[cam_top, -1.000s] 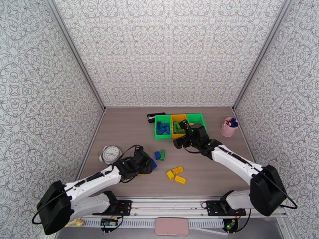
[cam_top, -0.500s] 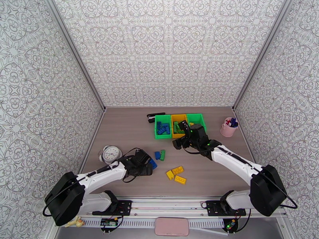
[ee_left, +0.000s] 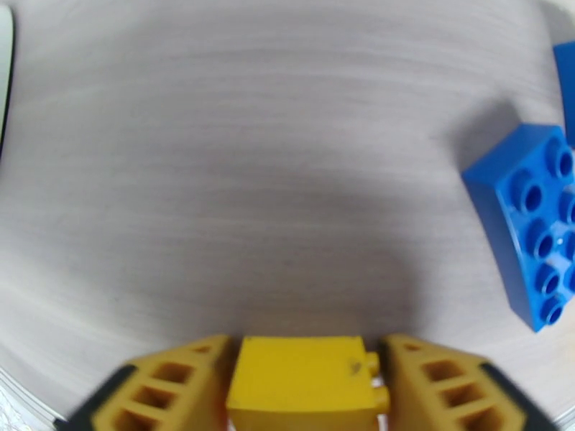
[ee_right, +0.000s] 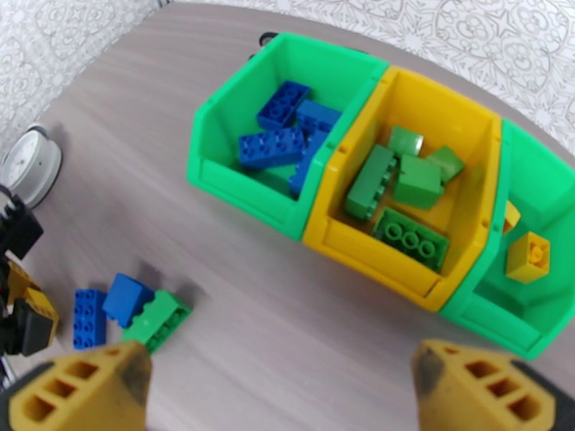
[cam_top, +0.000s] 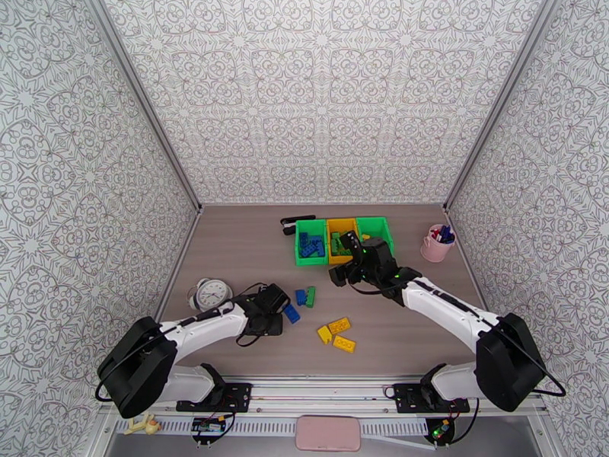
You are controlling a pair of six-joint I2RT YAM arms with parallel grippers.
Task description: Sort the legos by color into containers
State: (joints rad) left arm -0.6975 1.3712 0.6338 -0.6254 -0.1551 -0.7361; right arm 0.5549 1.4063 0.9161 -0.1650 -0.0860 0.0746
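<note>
My left gripper (ee_left: 305, 386) is shut on a yellow lego (ee_left: 302, 375), low over the table beside a loose blue lego (ee_left: 532, 224). From above, the left gripper (cam_top: 275, 317) sits just left of that blue lego (cam_top: 291, 314). Another blue lego (cam_top: 301, 297) and a green one (cam_top: 310, 296) lie together; yellow legos (cam_top: 339, 326) lie nearer the front. My right gripper (ee_right: 280, 396) hangs open in front of the containers. The left green bin (ee_right: 215, 174) holds blue legos, the yellow bin (ee_right: 359, 242) green ones, the right green bin (ee_right: 503, 321) yellow ones.
A white alarm clock (cam_top: 212, 294) stands at the table's left, close to my left forearm. A pink cup with pens (cam_top: 438, 243) is right of the bins. A black object (cam_top: 289, 222) lies behind the left green bin.
My left gripper has drawn back slightly to the left, uncovering more of the blue lego, and the left elbow has swung inward. The right arm has barely moved.
</note>
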